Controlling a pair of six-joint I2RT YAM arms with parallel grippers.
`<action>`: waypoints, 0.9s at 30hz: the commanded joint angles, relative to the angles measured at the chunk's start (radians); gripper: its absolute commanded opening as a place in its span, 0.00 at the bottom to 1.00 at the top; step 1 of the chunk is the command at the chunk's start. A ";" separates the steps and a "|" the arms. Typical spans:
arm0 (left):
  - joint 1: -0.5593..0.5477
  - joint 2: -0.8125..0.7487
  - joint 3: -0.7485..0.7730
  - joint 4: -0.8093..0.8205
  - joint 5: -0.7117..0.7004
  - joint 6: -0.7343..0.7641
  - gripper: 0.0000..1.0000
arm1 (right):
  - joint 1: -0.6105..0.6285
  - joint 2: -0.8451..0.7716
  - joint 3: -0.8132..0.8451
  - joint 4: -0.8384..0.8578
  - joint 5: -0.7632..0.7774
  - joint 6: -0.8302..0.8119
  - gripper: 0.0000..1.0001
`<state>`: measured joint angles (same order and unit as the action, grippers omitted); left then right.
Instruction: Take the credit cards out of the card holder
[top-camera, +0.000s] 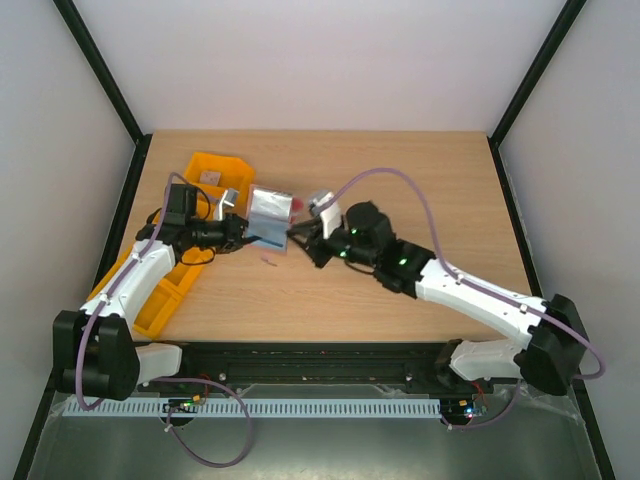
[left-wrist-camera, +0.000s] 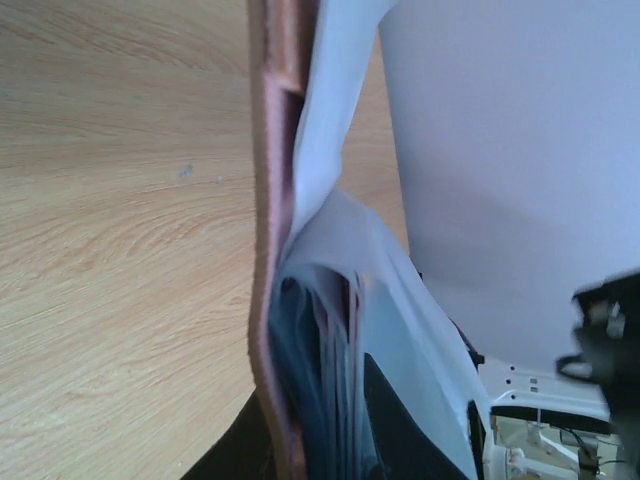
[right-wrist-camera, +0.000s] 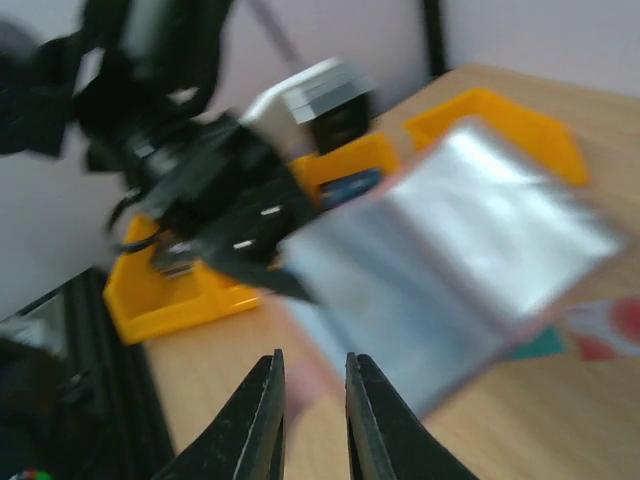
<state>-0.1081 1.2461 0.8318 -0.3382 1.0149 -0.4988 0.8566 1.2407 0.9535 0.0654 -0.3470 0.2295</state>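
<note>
My left gripper (top-camera: 240, 232) is shut on the left edge of the card holder (top-camera: 270, 215) and holds it open above the table, grey-blue inside facing up. In the left wrist view the holder (left-wrist-camera: 330, 250) is edge-on, its reddish-brown outside on the left, clamped at my gripper (left-wrist-camera: 315, 440). My right gripper (top-camera: 296, 237) is slightly open at the holder's near right corner. In the right wrist view a blurred reddish bit of the holder (right-wrist-camera: 450, 260) lies between its tips (right-wrist-camera: 315, 385). A teal card (right-wrist-camera: 545, 345) and a pale card with a red mark (right-wrist-camera: 605, 330) lie on the table under the holder.
Orange bins stand at the left: one at the back (top-camera: 215, 170) and one along the left edge (top-camera: 160, 295), also in the right wrist view (right-wrist-camera: 180, 290). A small pink scrap (top-camera: 268, 262) lies on the wood just in front of the holder.
</note>
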 joint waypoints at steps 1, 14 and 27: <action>-0.002 -0.022 0.006 0.081 0.052 -0.068 0.02 | 0.100 0.079 0.026 0.099 0.011 -0.032 0.17; -0.009 -0.026 -0.015 0.122 0.060 -0.080 0.02 | 0.089 0.270 0.102 0.185 -0.021 0.015 0.05; -0.023 -0.027 -0.007 0.119 0.056 -0.048 0.02 | 0.035 0.267 0.074 0.201 -0.032 0.014 0.02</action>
<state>-0.1352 1.2419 0.8291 -0.2386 1.0508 -0.5598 0.8967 1.5299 1.0325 0.2337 -0.3458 0.2611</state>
